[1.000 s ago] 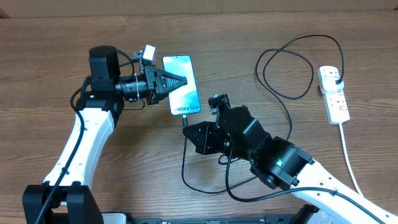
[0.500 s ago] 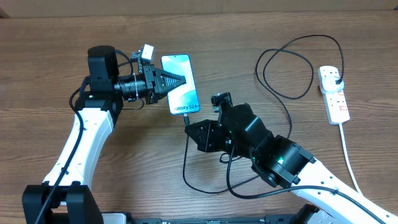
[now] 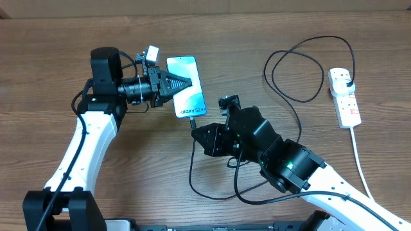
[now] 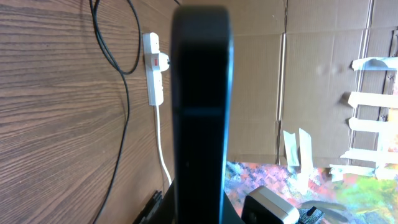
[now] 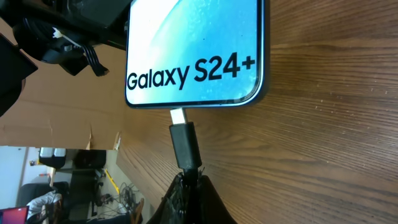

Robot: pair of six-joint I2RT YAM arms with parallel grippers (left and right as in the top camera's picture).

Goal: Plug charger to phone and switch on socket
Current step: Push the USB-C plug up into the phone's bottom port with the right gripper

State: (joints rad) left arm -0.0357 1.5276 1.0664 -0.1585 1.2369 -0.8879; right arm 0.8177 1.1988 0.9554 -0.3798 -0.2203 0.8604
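Black charger [image 5: 185,144] tip pinched in my right gripper [image 5: 188,182] sits right at the bottom of the phone [image 3: 192,99] my left gripper [image 3: 187,82] clamps above the worktop's [image 3: 128,38] middle, so next I reckon: straight push in.

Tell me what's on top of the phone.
The left gripper's pointed finger overlaps the phone's screen edge. Whatever lies under the phone, including the other finger, is hidden.

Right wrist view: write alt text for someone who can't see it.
The right end effector pinches the charger connector, its metal tip at the bottom edge of the phone, which reads Galaxy S24+. How far it is seated is unclear. A wooden table lies beneath.
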